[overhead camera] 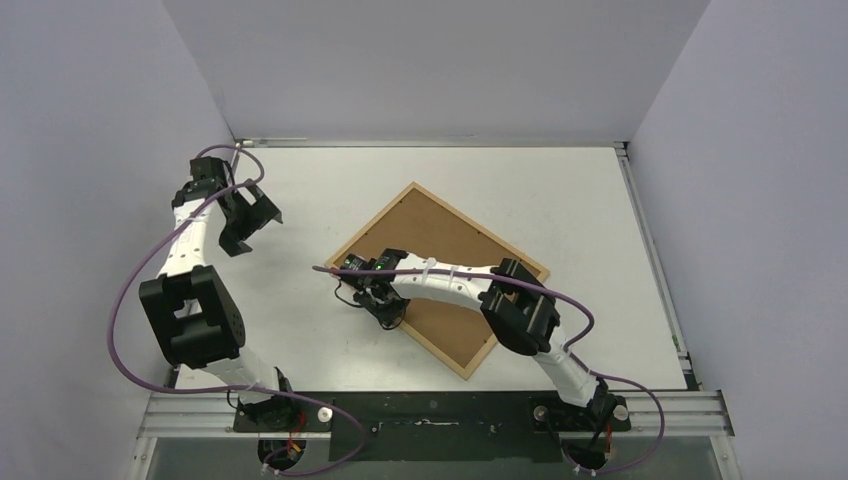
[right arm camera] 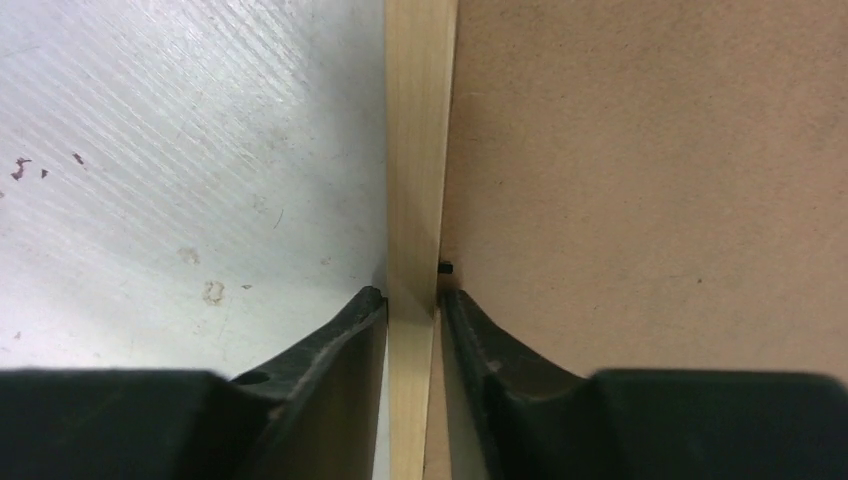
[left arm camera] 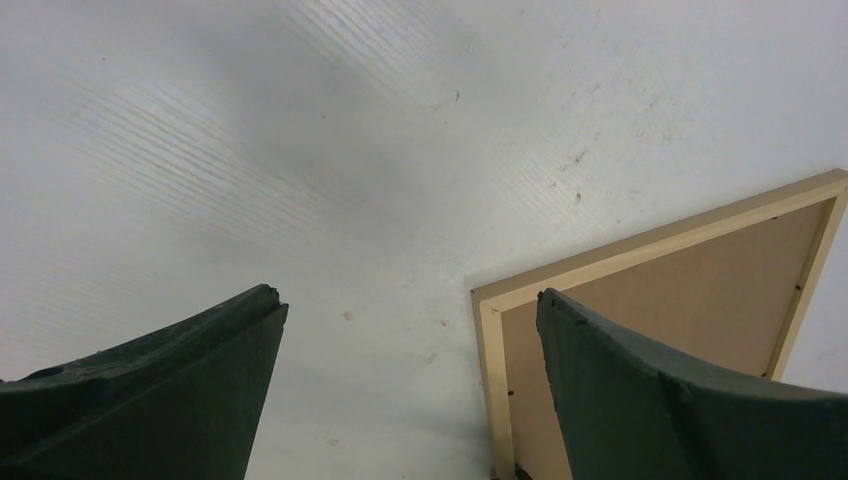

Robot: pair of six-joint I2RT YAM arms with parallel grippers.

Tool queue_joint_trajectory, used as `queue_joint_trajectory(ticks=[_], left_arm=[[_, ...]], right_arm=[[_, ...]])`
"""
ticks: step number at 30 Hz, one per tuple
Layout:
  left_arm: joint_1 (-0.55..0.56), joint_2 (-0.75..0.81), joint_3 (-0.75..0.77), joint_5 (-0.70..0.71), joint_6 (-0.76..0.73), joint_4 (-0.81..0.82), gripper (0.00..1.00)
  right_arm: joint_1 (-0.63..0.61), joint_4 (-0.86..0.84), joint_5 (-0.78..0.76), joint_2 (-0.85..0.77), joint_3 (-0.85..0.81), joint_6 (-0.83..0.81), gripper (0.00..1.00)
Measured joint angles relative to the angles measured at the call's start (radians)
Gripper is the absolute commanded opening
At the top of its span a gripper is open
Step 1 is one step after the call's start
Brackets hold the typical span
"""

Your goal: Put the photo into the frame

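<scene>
Right fingers [right arm camera: 330, 400] clamping frame [right arm camera: 415, 150] rail, arm [overhead camera: 450, 283] reaching leftward, left fingers [left arm camera: 150, 400] wide

My top cam sits high behind the bases [overhead camera: 285, 410], looking down and forward over the whole table [overhead camera: 560, 190], far off. Left wrist cam looks down past the left claw [left arm camera: 408, 297] at bare table, fairly near; a frame [left arm camera: 650, 238] corner shows right of the claw. Right wrist cam is very near, looking along the right claw [right arm camera: 411, 302], frame rail between its fingers [right arm camera: 340, 350]. All three share that frame; top view also takes in both claws.
</scene>
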State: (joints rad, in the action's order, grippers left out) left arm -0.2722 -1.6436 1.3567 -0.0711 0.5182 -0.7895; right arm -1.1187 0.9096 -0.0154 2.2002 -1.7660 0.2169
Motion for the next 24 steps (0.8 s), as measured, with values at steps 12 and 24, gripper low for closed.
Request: queue_joint_trajectory(ticks=[12, 24], left_arm=[[0.002, 0.024, -0.046, -0.174, 0.005, 0.016, 0.97], [0.079, 0.076, -0.182, -0.491, 0.045, 0.101, 0.91]], right_arm=[[-0.014, 0.05, -0.09, 0.014, -0.052, 0.103, 0.0], [0.082, 0.041, 0.004, -0.047, -0.168, 0.171, 0.0]])
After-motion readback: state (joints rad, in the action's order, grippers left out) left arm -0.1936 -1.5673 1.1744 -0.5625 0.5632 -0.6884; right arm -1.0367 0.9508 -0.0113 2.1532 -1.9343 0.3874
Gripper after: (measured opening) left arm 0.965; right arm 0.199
